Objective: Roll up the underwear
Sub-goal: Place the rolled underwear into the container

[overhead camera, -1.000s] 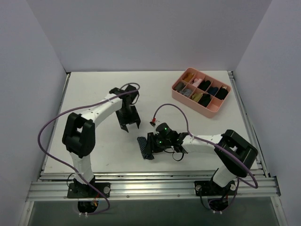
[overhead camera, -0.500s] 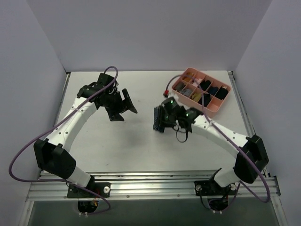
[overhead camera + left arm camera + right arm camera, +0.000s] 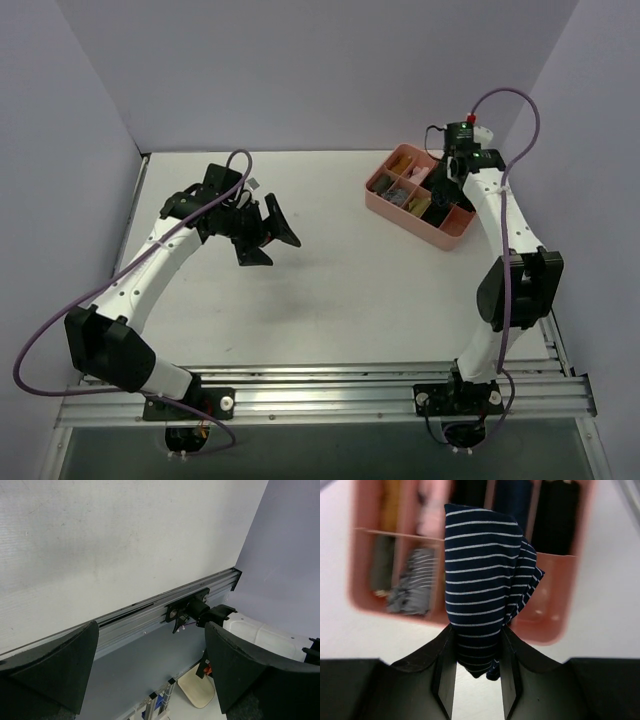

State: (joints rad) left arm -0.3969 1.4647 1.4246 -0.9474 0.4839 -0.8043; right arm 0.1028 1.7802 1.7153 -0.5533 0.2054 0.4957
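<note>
Right gripper [image 3: 477, 630]: is pinching the underwear [image 3: 480, 565] at its lower end, its two black jaws pressing in on the cloth from either side.
Underwear: is sitting as a compact navy bundle with thin light stripes, standing up out of the right gripper's jaws and reaching past their tips; a looser fold is bulging on the gripper's right side.
Pink tray [image 3: 547, 630]: is lying directly beyond and beneath the right gripper, blurred in the wrist view; the bundle is hanging over it, above the two compartments between a compartment holding a grey striped roll [image 3: 410, 585] and a bare pink compartment to the gripper's right.
Other compartments: are holding dark rolled bundles [image 3: 560, 520] farther ahead of the gripper; their detail is too blurred to tell.
Right arm [image 3: 505, 215]: is stretching far forward, carrying the right gripper [image 3: 447, 178] over the pink tray [image 3: 445, 228].
Left gripper [image 3: 268, 230]: is spreading its jaws wide and gripping nothing, well apart from the underwear and the tray.
Left wrist view: the left gripper [image 3: 150, 627] is framing the white table [image 3: 125, 540] and the aluminium rail [image 3: 135, 622] between its parted jaws.
</note>
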